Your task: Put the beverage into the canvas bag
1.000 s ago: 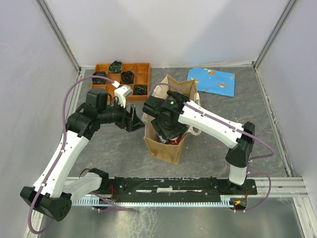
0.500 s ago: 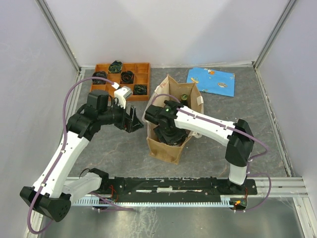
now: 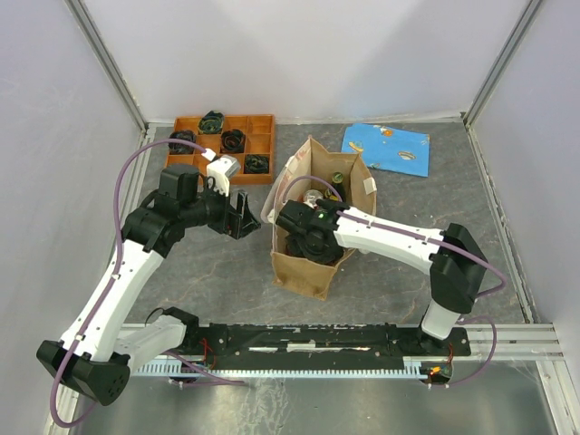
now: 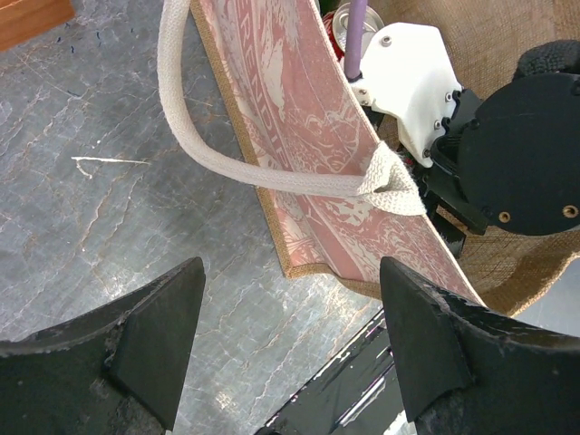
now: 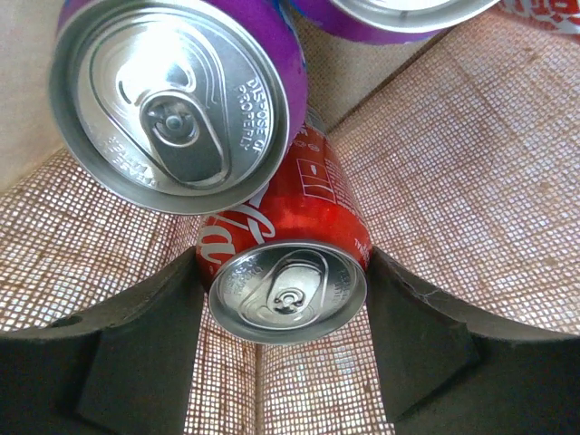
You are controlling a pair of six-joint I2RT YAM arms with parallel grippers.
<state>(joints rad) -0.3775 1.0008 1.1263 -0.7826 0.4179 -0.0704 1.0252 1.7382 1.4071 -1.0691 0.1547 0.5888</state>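
Top view: the bag [image 3: 304, 272] is standing upright on the worktop [image 3: 390, 272] with its mouth gaping, which is letting the right arm reach straight down into it. The right pincer [image 3: 313, 243] is sitting deep inside the bag, so its jaws are not showing here. The left pincer [image 3: 240, 216] is hovering just beside the bag's left wall, apart from it, likely waiting to steady the fabric if it sags. A compartment tray [image 3: 265, 120] and a blue cloth [image 3: 387, 148] are lying behind the bag, well apart from it and playing no part.

Left wrist view: the left pincer [image 4: 290, 272] is standing wide open and gripping nothing. Its fingers [image 4: 149, 344] are framing the bag's lower corner without touching it. A white handle [image 4: 227, 159] is drooping down the outside of the bag. The right arm's wrist [image 4: 517, 154] is filling the bag's mouth.

Right wrist view: the right pincer [image 5: 283, 272] is clamping the red can [image 5: 290, 227], roughly three-quarters open, with one finger pressing each side just below the lid. That is probably stopping the drink from tipping as it goes in. Woven bag fabric is filling the background, so the red can is inside the bag. Whether it is resting on the bag's floor, cannot tell. A purple can [image 5: 177, 100] is leaning on the red can, touching it. Only letting go appears to be left.
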